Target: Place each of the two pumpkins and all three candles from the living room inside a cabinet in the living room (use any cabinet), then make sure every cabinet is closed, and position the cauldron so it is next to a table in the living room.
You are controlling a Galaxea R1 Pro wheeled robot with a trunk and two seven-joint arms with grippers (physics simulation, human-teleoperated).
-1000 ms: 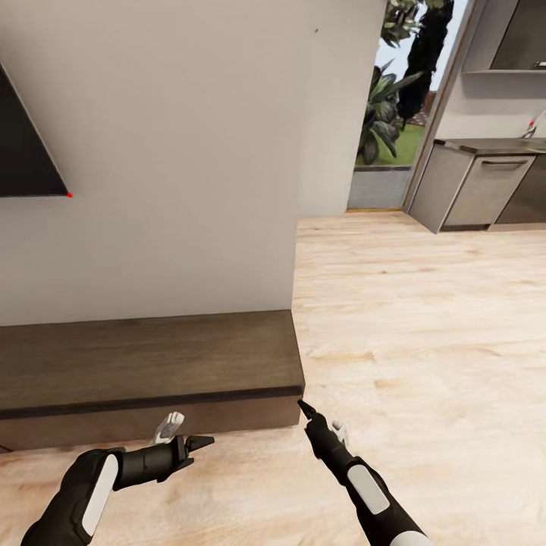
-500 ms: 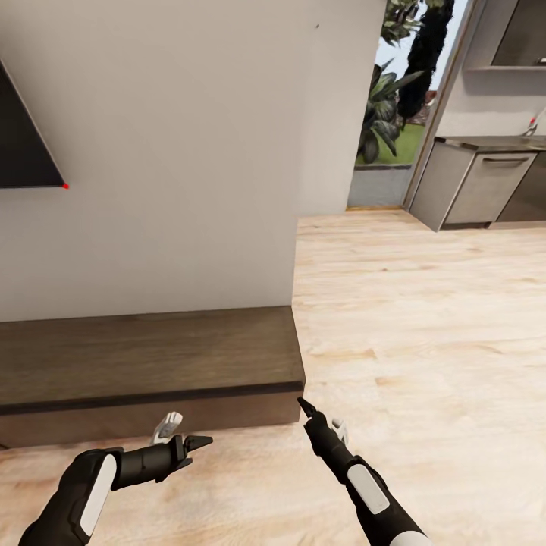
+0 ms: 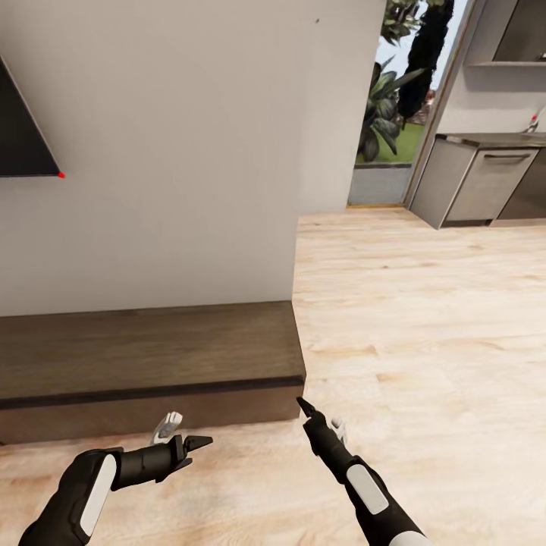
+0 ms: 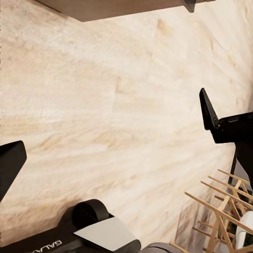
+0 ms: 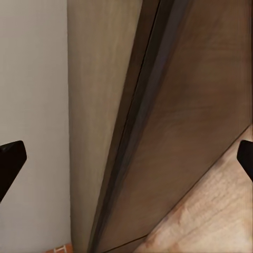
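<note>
"Where is the cabinet (image 3: 152,356)?"
"Low by the wall, right in front. Its drawers look closed."
"And the claws?"
"The left gripper (image 3: 182,432) and the right gripper (image 3: 322,417) are both spread wide, holding nothing. Go slowly and aim for the drawer edge."

Home interior, open-plan living room running into a kitchen. Evidence: long low dark wood TV console (image 3: 144,364) against a plain white wall (image 3: 174,152), corner of a wall-mounted black screen (image 3: 23,136) at far left, light wood plank floor (image 3: 425,334) throughout. Far right: grey kitchen cabinets (image 3: 485,189) under a dark countertop, and a glazed opening (image 3: 394,114) onto garden plants.
</note>
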